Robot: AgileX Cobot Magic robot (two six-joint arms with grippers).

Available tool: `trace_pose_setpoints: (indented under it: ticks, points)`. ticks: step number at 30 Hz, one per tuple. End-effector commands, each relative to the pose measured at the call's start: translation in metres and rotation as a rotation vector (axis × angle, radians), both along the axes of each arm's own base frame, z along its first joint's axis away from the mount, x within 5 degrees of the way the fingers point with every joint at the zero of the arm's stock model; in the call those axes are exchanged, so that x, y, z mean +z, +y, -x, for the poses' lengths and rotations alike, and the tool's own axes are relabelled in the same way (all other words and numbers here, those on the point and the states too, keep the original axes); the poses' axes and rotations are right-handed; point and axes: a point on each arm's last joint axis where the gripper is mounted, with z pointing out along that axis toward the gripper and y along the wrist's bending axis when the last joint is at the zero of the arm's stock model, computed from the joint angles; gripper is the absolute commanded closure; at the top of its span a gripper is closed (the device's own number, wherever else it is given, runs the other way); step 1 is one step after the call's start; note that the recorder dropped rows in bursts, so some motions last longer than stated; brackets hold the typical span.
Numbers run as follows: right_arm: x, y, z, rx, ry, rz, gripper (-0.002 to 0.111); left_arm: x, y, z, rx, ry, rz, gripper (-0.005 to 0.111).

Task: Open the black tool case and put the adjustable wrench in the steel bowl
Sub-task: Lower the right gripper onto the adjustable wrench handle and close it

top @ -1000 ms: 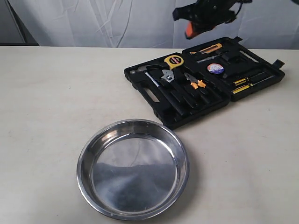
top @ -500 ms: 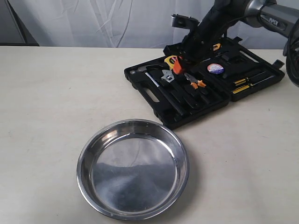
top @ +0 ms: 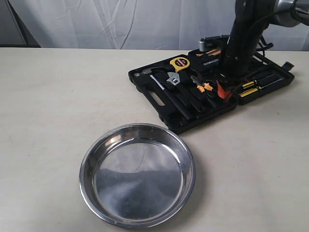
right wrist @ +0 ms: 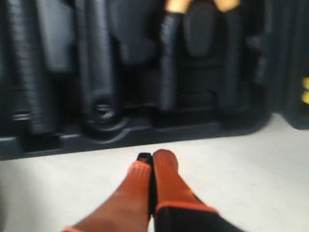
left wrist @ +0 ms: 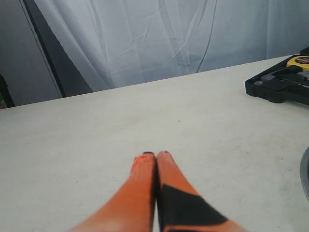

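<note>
The black tool case (top: pixel 159 100) lies open at the back right of the table. The adjustable wrench (top: pixel 170 78), with a silver head and black handle, rests in the case's left half, next to the yellow tape measure (top: pixel 179 63). In front of the case stands the empty steel bowl (top: pixel 96 145). My right gripper (top: pixel 222 90) is shut with nothing in it, hanging low over the case's middle, right of the orange-handled pliers (top: pixel 202 87). Its orange fingertips (right wrist: pixel 164 162) point past the case's moulded slots (right wrist: pixel 101 77). My left gripper (left wrist: pixel 155 155) is shut and empty above bare table, left of the case (left wrist: pixel 277 87).
The case's right half holds yellow-handled screwdrivers (top: pixel 253 87) and a utility knife (top: pixel 208 52). A white curtain (top: pixel 120 24) hangs behind the table. The bowl's rim (left wrist: pixel 306 171) shows at the edge of the left wrist view.
My right arm has swung down from above the case's back and to the right, its shut gripper now low over the case's middle. Case, wrench and bowl have not moved.
</note>
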Motion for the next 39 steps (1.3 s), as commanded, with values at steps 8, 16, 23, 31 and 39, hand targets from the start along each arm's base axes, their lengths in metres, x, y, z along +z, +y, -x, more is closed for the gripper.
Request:
trace_pose_setpoints:
  ticks: [8, 16, 23, 31, 39]
  points:
    - [0.022, 0.011, -0.061, -0.174, -0.702, -0.222, 0.108, 0.002, 0.0, 0.0, 0.002, -0.019, 0.003, 0.106]
    - [0.0, 0.069, -0.036, 0.095, -0.393, -0.27, 0.108, 0.002, 0.0, 0.0, 0.002, -0.019, 0.003, 0.106]
    - [-0.011, 0.08, -0.032, 0.098, -0.389, -0.173, 0.099, 0.002, 0.0, 0.0, 0.002, -0.019, 0.003, 0.106]
    - [-0.025, 0.077, -0.041, 0.066, -0.448, -0.128, 0.052, 0.002, 0.0, 0.0, 0.002, -0.019, 0.003, 0.106]
    - [-0.049, 0.077, -0.041, 0.072, -0.398, -0.1, 0.066, 0.002, 0.0, 0.0, 0.002, -0.019, 0.003, 0.106]
